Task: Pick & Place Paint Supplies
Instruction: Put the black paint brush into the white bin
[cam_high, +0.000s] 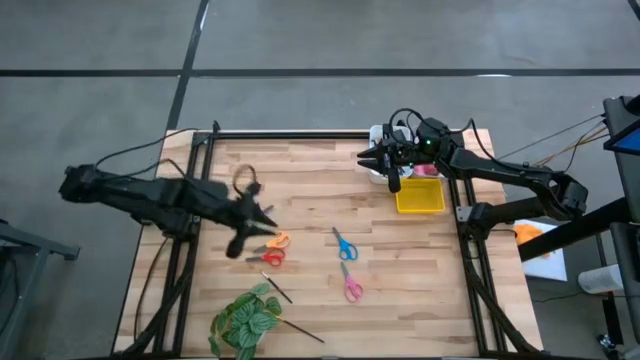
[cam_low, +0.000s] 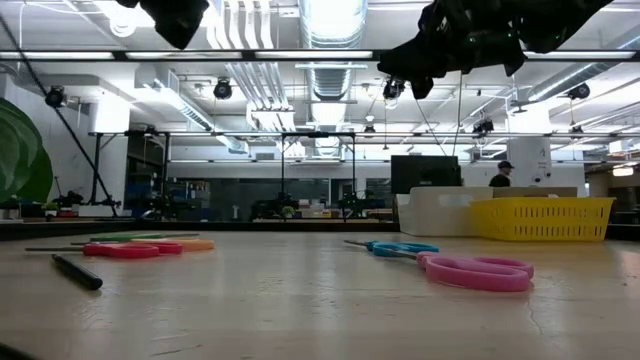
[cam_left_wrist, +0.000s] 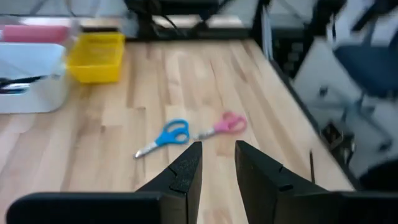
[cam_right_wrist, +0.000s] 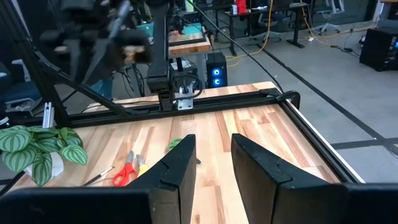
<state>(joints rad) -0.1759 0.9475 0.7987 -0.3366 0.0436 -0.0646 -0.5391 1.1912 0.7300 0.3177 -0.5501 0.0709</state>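
**Both grippers empty above the table; loose supplies at risk of being knocked or missed**

Left side: the left gripper (cam_high: 262, 216) hangs above the wooden table (cam_high: 310, 170), over the cluster of orange scissors (cam_high: 278, 241) and red scissors (cam_high: 270, 257). Its own wrist view shows the jaws spread with a clear gap and nothing between them. The two pairs lie touching or nearly so; a descent onto one could nudge or drag the other, and thin flat handles may slip out of a shallow pinch. A dark brush (cam_high: 277, 289) lies just beside the green plant (cam_high: 243, 320), with a second brush (cam_high: 300, 331) at the leaves; reaching there risks snagging foliage, which is not part of the job.

Centre: the blue scissors (cam_high: 344, 244) and pink scissors (cam_high: 351, 286) lie apart on open wood, easier targets, though flat against the surface.

Right side: the right gripper (cam_high: 386, 160) hovers by the white bin (cam_high: 378, 136) and the yellow basket (cam_high: 420, 196), jaws likewise parted and empty. Moving low here could strike a container wall and shift it. Something pink, perhaps a tube (cam_left_wrist: 34, 33), shows beyond the bin; I cannot tell its exact resting place.
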